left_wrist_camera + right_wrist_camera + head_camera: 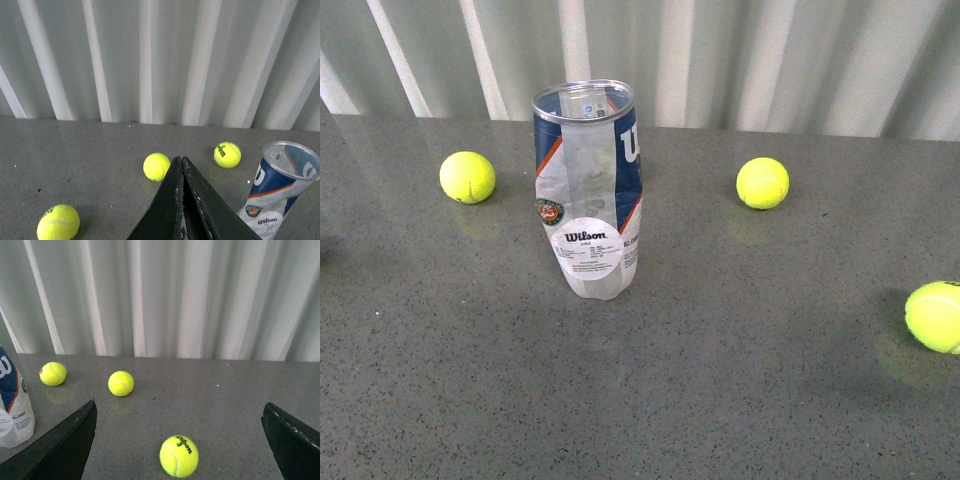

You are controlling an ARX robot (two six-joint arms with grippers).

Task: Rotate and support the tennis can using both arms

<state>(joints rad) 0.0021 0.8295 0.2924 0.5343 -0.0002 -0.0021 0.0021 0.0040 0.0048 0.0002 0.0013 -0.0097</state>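
Observation:
The tennis can (588, 190) stands upright on the grey table, open end up, its round white Wilson sticker facing me. Neither arm shows in the front view. In the left wrist view the can (277, 192) stands off to one side of my left gripper (181, 165), whose black fingers are shut together on nothing. The right wrist view catches only an edge of the can (12, 410). My right gripper (177, 427) is wide open, well apart from the can, with a tennis ball (179, 456) on the table between its fingers.
In the front view, three yellow-green tennis balls lie on the table: one left of the can (467, 177), one to its right (762, 183), one at the right edge (935, 316). A white corrugated wall (720, 60) runs along the table's back edge.

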